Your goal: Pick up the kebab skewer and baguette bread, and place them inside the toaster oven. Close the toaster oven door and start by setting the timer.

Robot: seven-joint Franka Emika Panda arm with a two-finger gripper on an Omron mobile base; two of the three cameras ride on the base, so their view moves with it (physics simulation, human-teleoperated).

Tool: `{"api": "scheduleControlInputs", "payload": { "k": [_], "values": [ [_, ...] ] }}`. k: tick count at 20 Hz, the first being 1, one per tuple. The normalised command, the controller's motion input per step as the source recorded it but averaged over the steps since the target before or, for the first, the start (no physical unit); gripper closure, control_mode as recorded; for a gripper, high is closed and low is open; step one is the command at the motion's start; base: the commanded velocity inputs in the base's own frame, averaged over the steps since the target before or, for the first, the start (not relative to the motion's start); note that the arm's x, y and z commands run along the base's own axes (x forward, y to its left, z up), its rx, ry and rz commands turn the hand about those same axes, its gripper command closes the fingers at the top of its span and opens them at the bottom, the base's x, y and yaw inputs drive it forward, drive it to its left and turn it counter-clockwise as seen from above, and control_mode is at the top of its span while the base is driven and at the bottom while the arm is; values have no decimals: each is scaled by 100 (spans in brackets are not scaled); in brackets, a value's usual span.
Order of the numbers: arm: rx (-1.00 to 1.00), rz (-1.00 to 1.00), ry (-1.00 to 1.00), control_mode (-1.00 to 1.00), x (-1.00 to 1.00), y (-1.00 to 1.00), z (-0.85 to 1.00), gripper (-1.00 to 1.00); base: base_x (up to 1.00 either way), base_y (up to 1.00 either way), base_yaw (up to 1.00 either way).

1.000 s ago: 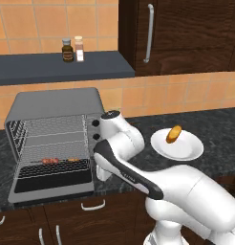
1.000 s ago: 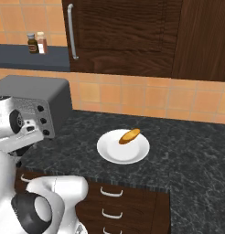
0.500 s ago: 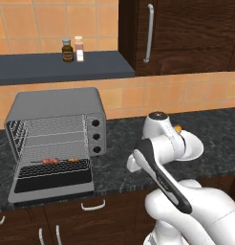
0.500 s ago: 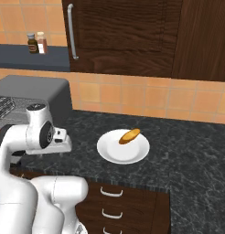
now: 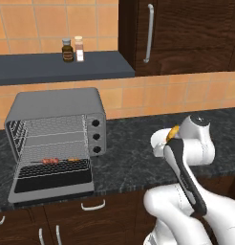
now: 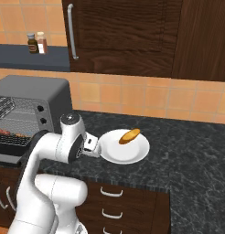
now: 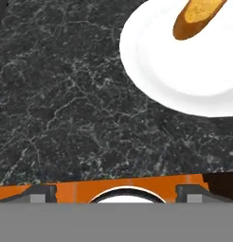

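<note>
The two-finger end effector (image 6: 95, 150) on the white arm stands with its fingers fully apart, holding nothing and touching nothing; it sits just beside the near-left rim of the round white plate (image 6: 138, 155), above the dark speckled stone table (image 6: 192, 155). In the hand view the plate (image 7: 151, 71) lies ahead and to the upper right, with bare table (image 7: 66, 104) directly below the hand. On the plate rests the small golden-orange baguette bread (image 6: 129, 135), tilted, untouched by the fingers; the hand view shows one tapered end of it (image 7: 196, 16). Further left on the table stands the grey metal toaster oven (image 5: 57, 107) with three round black knobs, its glass-windowed door (image 5: 51, 184) dropped open and flat. The thin kebab skewer (image 5: 57, 161) with reddish-brown chunks lies on the lower wire rack inside. Behind, two small spice bottles (image 5: 73, 49) stand on a dark wall shelf (image 5: 52, 69) beside brown wooden cabinets (image 5: 186, 33).
</note>
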Motion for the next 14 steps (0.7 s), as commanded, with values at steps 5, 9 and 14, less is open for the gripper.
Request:
{"api": "scheduleControlInputs", "payload": {
  "k": [5,9,14],
  "values": [
    [10,-23,-14,-100,64,-93,23,-100,0,0,0],
    [-2,-19,-8,-100,81,-53,25,-100,0,0,0],
    [-18,-16,7,-100,70,-5,24,-100,0,0,0]
  ]
}}
